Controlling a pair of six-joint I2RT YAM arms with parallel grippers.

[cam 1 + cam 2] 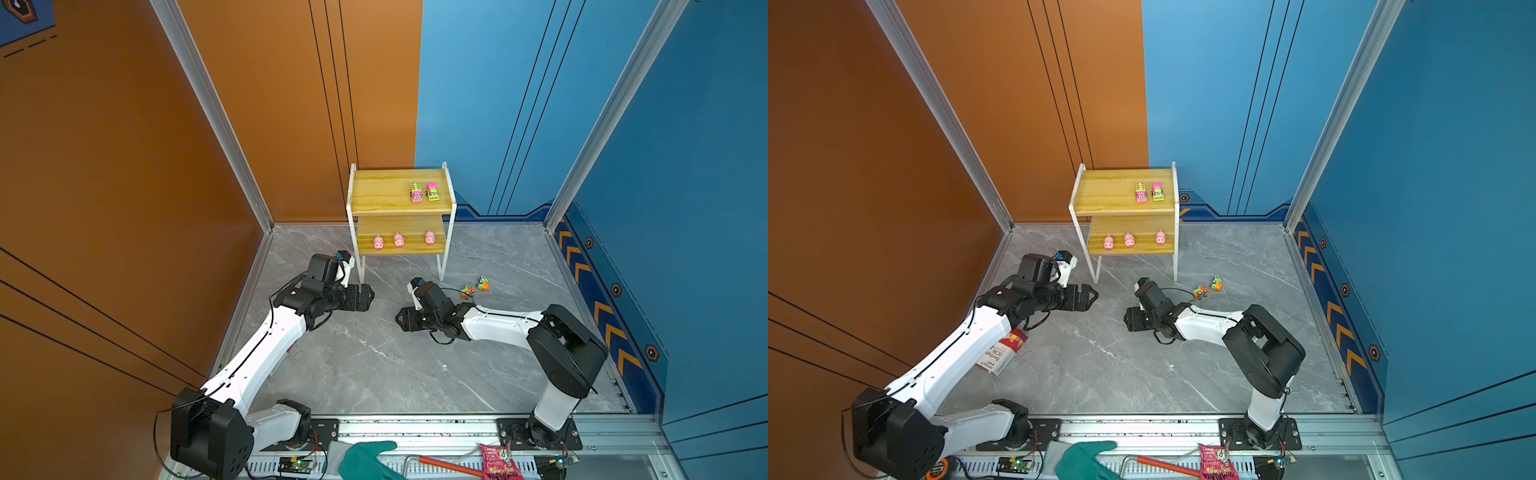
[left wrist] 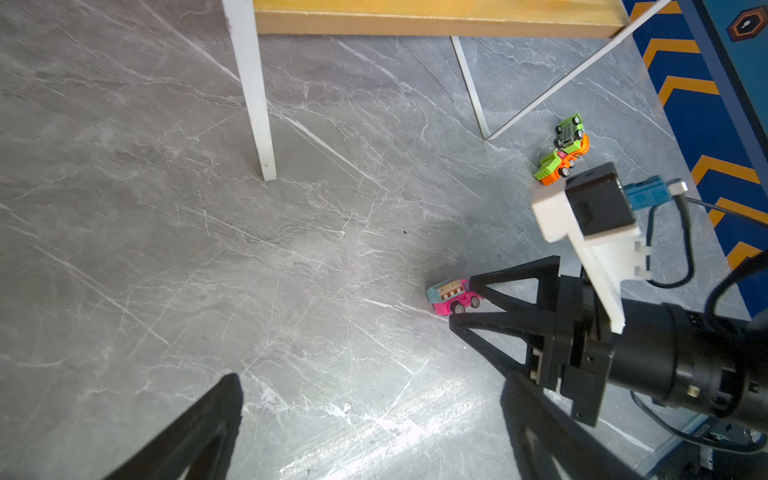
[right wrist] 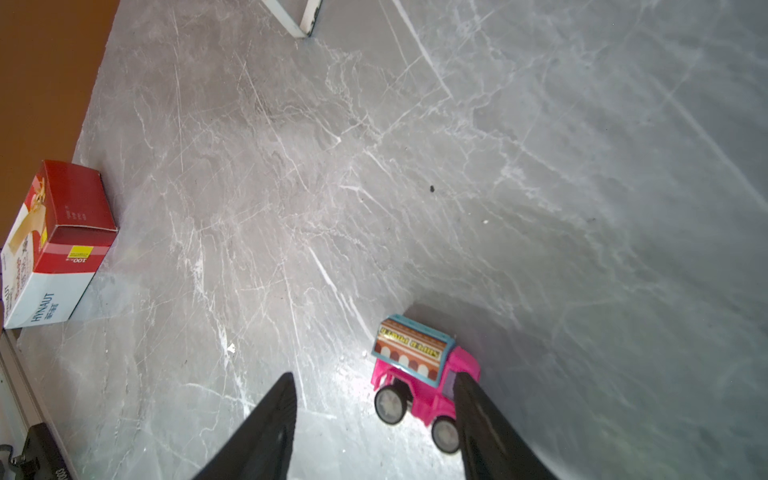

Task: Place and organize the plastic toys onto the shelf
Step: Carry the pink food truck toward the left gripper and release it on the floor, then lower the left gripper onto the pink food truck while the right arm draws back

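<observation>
Grey marbled floor (image 1: 374, 365) between an orange wall (image 1: 270, 104) and a blue wall (image 1: 469, 104), with the shelf (image 1: 399, 208) at the back. Lower board: three pink pigs (image 1: 399, 240) in a row. Upper board: two trucks (image 1: 416, 193) side by side near its right end. An orange-and-green pair of trucks (image 1: 468, 291) lies on the floor right of the shelf. Right gripper (image 3: 372, 376), jaws apart, straddles a pink truck (image 3: 415, 353) on the floor, one finger touching it. Left gripper (image 2: 370, 380) spread wide, holding nothing

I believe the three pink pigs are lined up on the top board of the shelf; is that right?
Not quite: the three pink pigs are lined up on the lower board of the shelf, not the top one, as both top views show.
</observation>
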